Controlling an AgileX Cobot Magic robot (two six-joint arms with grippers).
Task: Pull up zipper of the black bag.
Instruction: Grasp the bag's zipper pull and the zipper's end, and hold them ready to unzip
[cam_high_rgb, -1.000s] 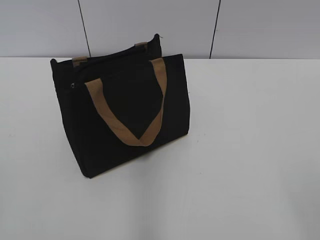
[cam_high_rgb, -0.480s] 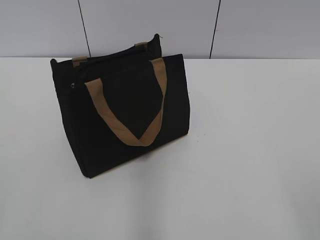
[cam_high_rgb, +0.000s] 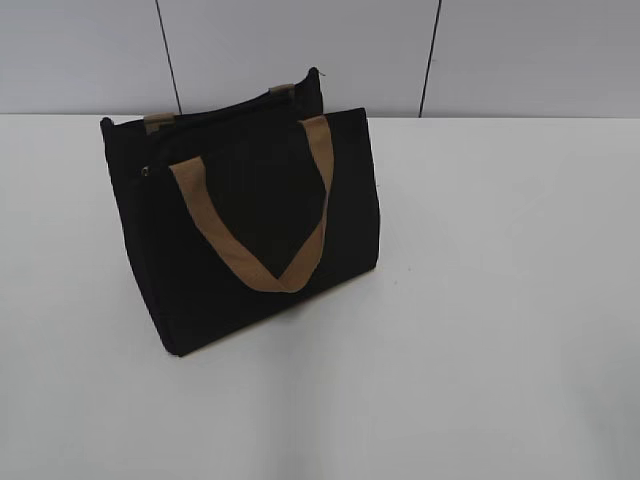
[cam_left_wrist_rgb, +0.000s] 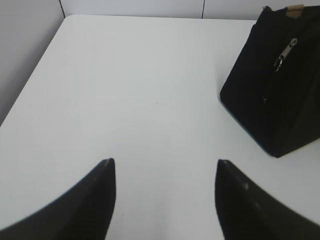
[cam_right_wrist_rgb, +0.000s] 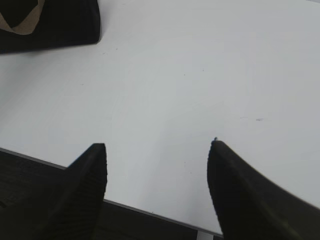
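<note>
Looking at it, left gripper (cam_left_wrist_rgb: 165, 167) gapes empty; zipper (cam_left_wrist_rgb: 284, 54) pull on black bag (cam_left_wrist_rgb: 272, 95) sits ahead-right, nearer than right gripper (cam_right_wrist_rgb: 156, 145), also open, empty.

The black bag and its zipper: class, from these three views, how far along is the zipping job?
Nothing looks done. The black bag stands on the white table, its silvery zipper pull hanging at one end, untouched. Nothing is in hand: the left gripper and right gripper are open and empty, well short of the bag. Left: approach, grasp the pull, and draw the zipper along the top.
</note>
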